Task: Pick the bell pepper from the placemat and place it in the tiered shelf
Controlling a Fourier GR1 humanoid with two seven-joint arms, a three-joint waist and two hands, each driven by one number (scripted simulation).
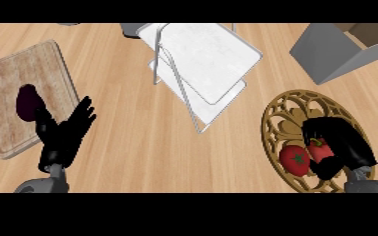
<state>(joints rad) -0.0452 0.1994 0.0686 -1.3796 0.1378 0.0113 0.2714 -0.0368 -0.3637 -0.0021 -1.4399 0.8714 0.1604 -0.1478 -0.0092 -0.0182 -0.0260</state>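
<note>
A red bell pepper (320, 150) with a green stem lies on the round golden openwork placemat (284, 111) at the lower right. My right hand (345, 144) comes over it from the right, fingers and thumb curled round it and hiding its right side. A second round red fruit with a green stem (294, 159) sits just left of it on the mat. The white tiered shelf (207, 60) with a metal frame stands at the top centre, well apart from the hand. My left hand (68, 130) rests open at the lower left, fingers up.
A wooden cutting board (33, 75) lies at the left with a dark purple vegetable (28, 103) on it, next to my left hand. A grey box (330, 52) stands at the top right. Bare wooden counter (133, 145) spans the middle.
</note>
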